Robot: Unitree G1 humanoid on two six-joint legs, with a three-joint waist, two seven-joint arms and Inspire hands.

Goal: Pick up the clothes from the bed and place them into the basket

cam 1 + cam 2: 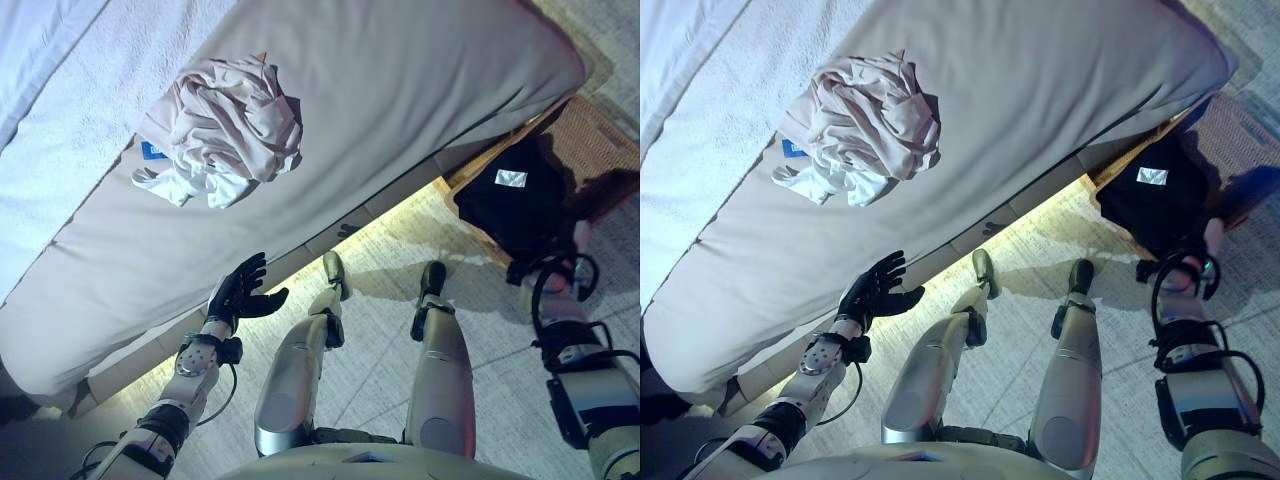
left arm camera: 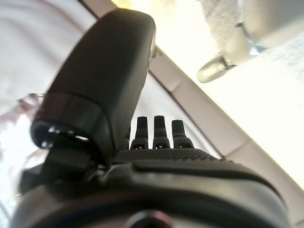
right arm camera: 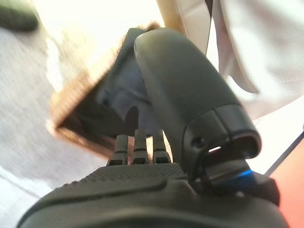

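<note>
A crumpled heap of pale pink and white clothes (image 1: 225, 130) lies on the grey bed (image 1: 400, 90), towards its middle. My left hand (image 1: 238, 292) is open and empty, fingers spread, held just off the bed's near edge and well short of the heap; it also shows in the left wrist view (image 2: 180, 166). A brown wicker basket (image 1: 595, 135) stands on the floor at the bed's right end, with a black garment (image 1: 510, 195) in it. My right hand (image 3: 142, 185) is open with straight fingers, empty, just above the basket (image 3: 66, 104) and its dark garment (image 3: 116, 95).
A white quilt (image 1: 60, 110) covers the bed's far left part. A small blue label (image 1: 153, 150) lies beside the heap. A lit strip runs under the bed's edge (image 1: 400, 200). Pale floor (image 1: 380, 300) lies in front of the bed and the basket.
</note>
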